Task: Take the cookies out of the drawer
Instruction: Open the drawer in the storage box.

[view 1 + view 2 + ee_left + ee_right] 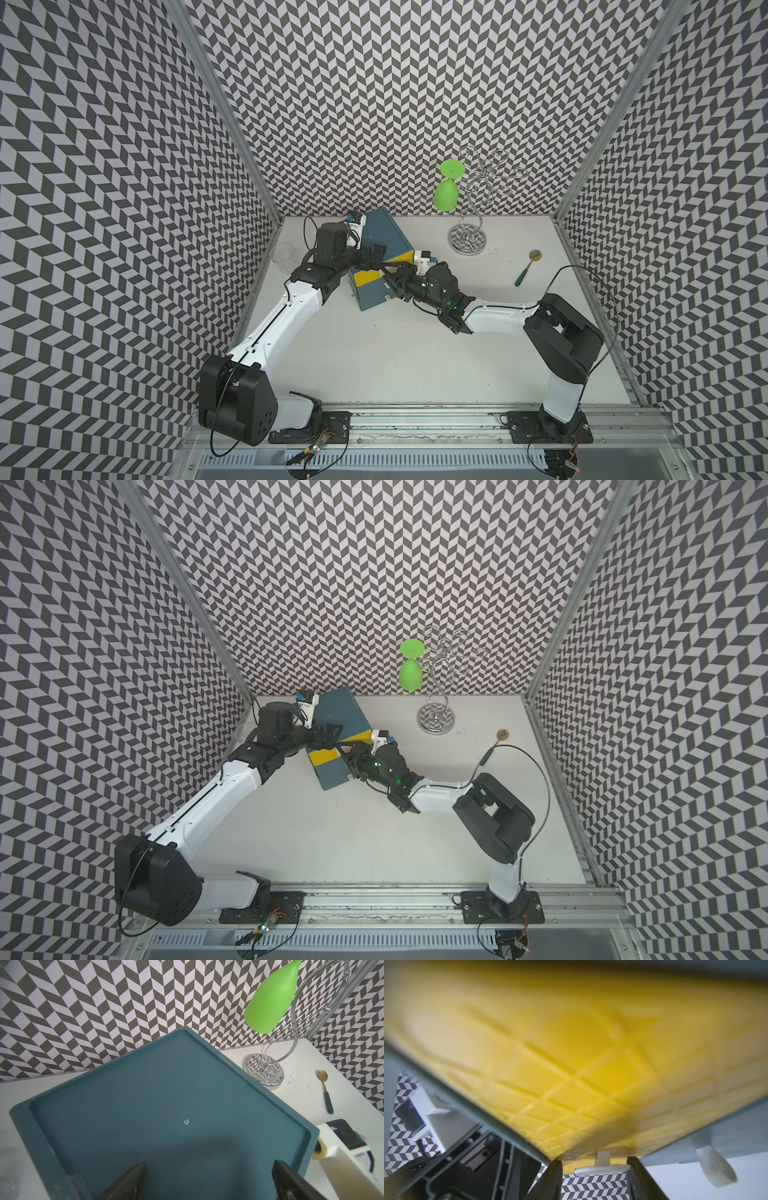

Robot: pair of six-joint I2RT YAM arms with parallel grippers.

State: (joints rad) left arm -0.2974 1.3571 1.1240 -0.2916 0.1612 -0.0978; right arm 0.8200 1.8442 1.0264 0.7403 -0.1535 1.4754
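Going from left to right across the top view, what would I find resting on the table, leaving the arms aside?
Clear plastic cup → blue drawer unit → chrome glass rack → spoon.

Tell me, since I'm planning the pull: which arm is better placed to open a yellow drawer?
Right. The right arm's fingers flank the knob on the yellow drawer; the left arm's fingers hang open over the blue cabinet top, away from any knob.

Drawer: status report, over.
Left gripper open over cabinet. Right gripper open, straddling drawer knob, not clamped. Cookies out of sight. Nothing blocking.
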